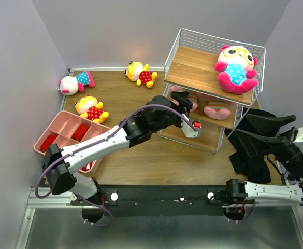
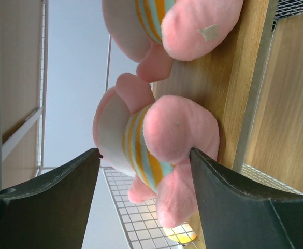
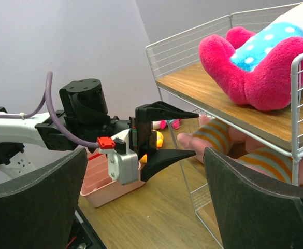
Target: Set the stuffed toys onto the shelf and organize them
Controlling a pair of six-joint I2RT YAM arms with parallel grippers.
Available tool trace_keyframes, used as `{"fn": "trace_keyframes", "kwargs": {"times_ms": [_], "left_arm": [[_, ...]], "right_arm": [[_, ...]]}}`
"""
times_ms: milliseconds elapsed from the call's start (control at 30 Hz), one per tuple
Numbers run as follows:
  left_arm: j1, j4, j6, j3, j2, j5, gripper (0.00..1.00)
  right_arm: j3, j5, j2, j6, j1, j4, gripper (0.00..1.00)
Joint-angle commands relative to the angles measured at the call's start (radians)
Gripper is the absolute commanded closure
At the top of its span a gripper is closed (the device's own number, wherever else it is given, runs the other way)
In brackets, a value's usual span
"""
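Pink and striped, the nearer pig (image 2: 177, 129) lies on the middle board of the shelf (image 1: 192, 65), and the other pig (image 2: 192, 26) lies just beside it on the same board. My left end effector (image 3: 187, 132) is at the front of that board. Its fingers are apart, one on each side of the nearer pig, close to it but not clamped on it. On the top board of the shelf lies a white-faced toy (image 1: 236, 67) with pink limbs and a blue dotted belly. Left of the shelf, on the bench (image 1: 156, 155), I see a yellow toy (image 1: 141, 73), farther left a second yellow toy (image 1: 91, 110), a second white-faced toy (image 1: 73, 83) and a pink tray (image 1: 63, 127). My right end effector (image 1: 240, 127) is just right of the shelf, with fingers wide apart and nothing between them.
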Motion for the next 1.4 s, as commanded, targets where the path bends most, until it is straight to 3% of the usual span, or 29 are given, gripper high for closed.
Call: {"fn": "trace_keyframes", "kwargs": {"times_ms": [0,267,467,533,600,633,767,867,967,1067,1100,1233,1333,1367], "left_arm": [[-0.004,0.027,-0.042,-0.034,-0.064,-0.012,0.2],[-0.026,-0.013,-0.141,-0.076,-0.142,0.039,0.19],[-0.054,-0.042,-0.383,-0.12,-0.236,0.029,0.2],[-0.052,-0.038,-0.556,-0.14,-0.283,0.017,0.01],[-0.054,-0.061,-0.664,-0.142,-0.321,-0.021,0.01],[-0.054,-0.099,-0.787,-0.125,-0.329,-0.084,0.01],[-0.052,-0.254,-1.012,-0.016,-0.308,-0.349,0.01],[-0.052,-0.363,-1.08,0.047,-0.274,-0.469,0.01],[-0.041,-0.323,-1.128,0.012,-0.303,-0.602,0.01],[0.032,-0.294,-1.252,-0.024,-0.374,-0.636,0.01],[0.067,-0.311,-1.354,-0.018,-0.393,-0.627,0.01],[0.354,-0.499,-1.514,0.064,-0.359,-0.565,0.01],[0.491,-0.586,-1.58,0.093,-0.264,-0.506,0.05],[0.594,-0.602,-1.649,0.095,-0.239,-0.482,0.06]], "right_arm": [[0.005,0.022,-0.011,0.005,0.003,-0.008,0.0],[0.038,0.03,-0.007,0.008,0.003,-0.025,0.0],[0.103,0.079,0.045,0.059,0.003,-0.079,0.0],[0.136,0.094,0.083,0.088,0.003,-0.126,0.0],[0.201,0.094,0.113,0.106,0.003,-0.162,0.0],[0.224,0.089,0.145,0.112,0.003,-0.192,0.0],[0.354,0.102,0.235,0.167,0.004,-0.297,0.0],[0.416,0.099,0.303,0.163,0.003,-0.349,0.0],[0.442,0.057,0.349,0.166,0.003,-0.377,0.0],[0.482,0.027,0.432,0.181,0.003,-0.407,0.0],[0.494,0.016,0.48,0.181,0.003,-0.419,0.0],[0.532,-0.05,0.594,0.191,0.003,-0.458,0.0],[0.468,-0.105,0.636,0.203,0.004,-0.392,0.01],[0.444,-0.13,0.64,0.206,0.004,-0.368,0.01]]}}
